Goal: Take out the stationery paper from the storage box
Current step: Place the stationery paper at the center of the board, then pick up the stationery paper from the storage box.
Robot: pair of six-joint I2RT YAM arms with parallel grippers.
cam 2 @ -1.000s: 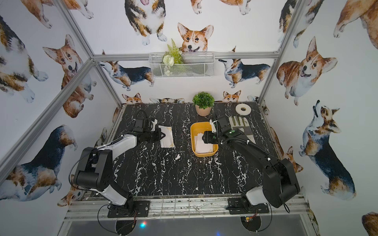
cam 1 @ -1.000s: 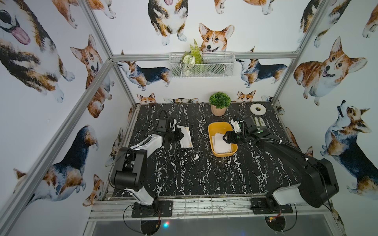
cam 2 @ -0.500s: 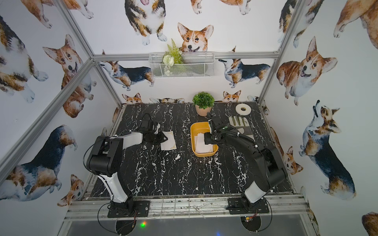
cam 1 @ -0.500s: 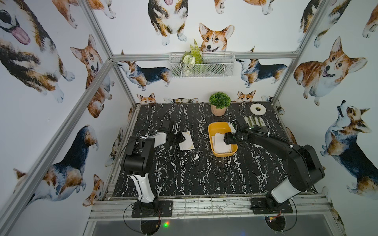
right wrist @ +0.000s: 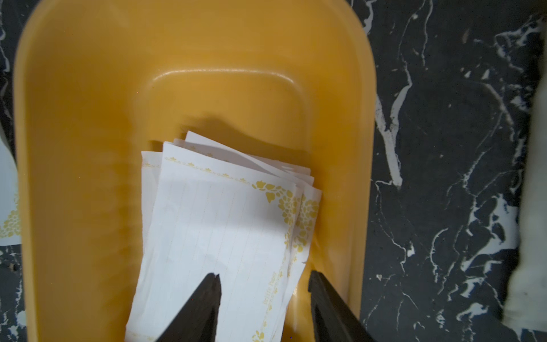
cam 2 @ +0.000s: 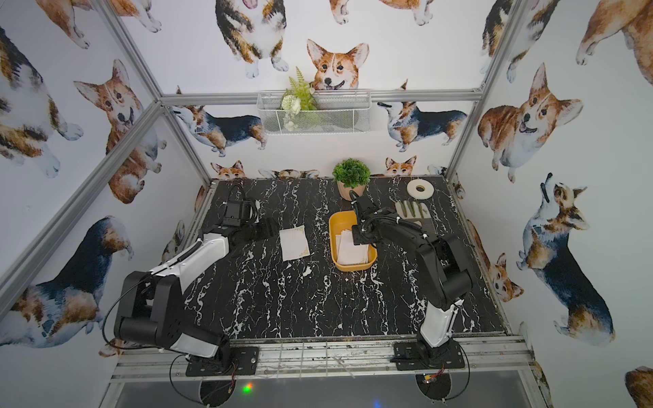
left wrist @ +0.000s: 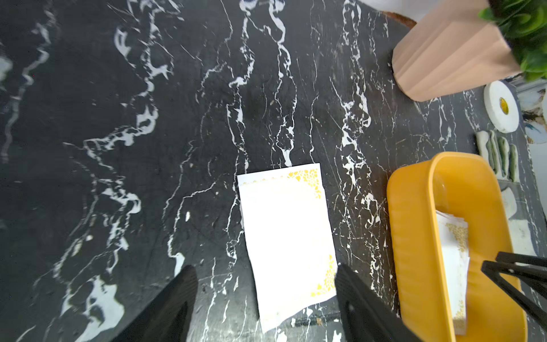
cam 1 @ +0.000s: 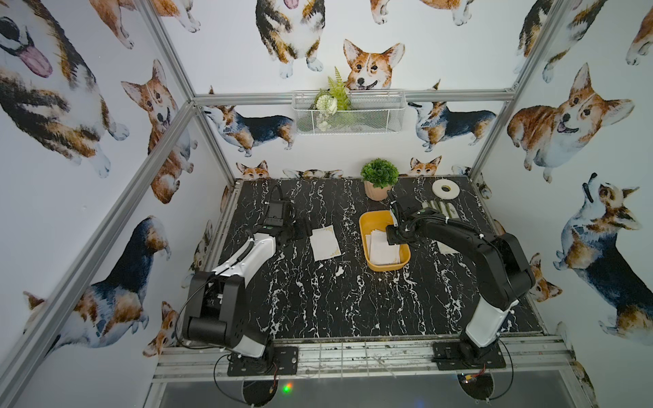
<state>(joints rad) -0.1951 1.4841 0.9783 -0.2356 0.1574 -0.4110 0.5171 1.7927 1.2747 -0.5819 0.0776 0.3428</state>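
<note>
While left gripper (left wrist: pixel 265 269) and right gripper (right wrist: pixel 265 275) stood open, light, floppy paper (right wrist: pixel 219 225) in the box (right wrist: pixel 74 148) seemed best pinched edgewise.

This is a robot test cell in a lab, not a lived-in room. An aluminium frame (cam 1: pixel 459 94) boxes in a black marble-print bench (cam 1: pixel 318 300). Two arms are bolted to a metal rail (cam 1: pixel 353 355) at its 6 o'clock edge, the left arm (cam 1: pixel 243 261) at 7 and the right arm (cam 1: pixel 487 261) at 5. The walls are corgi-print panels (cam 1: pixel 70 106). The homely touches look staged (potted plant (cam 1: pixel 378 178) and wire basket (cam 1: pixel 371 116) at 12, tape roll (cam 1: pixel 446 189) at 1, storage box (cam 1: pixel 365 228) near centre). The basket's greenery (cam 1: pixel 335 97) seems artificial, though it is too small to be sure.
</note>
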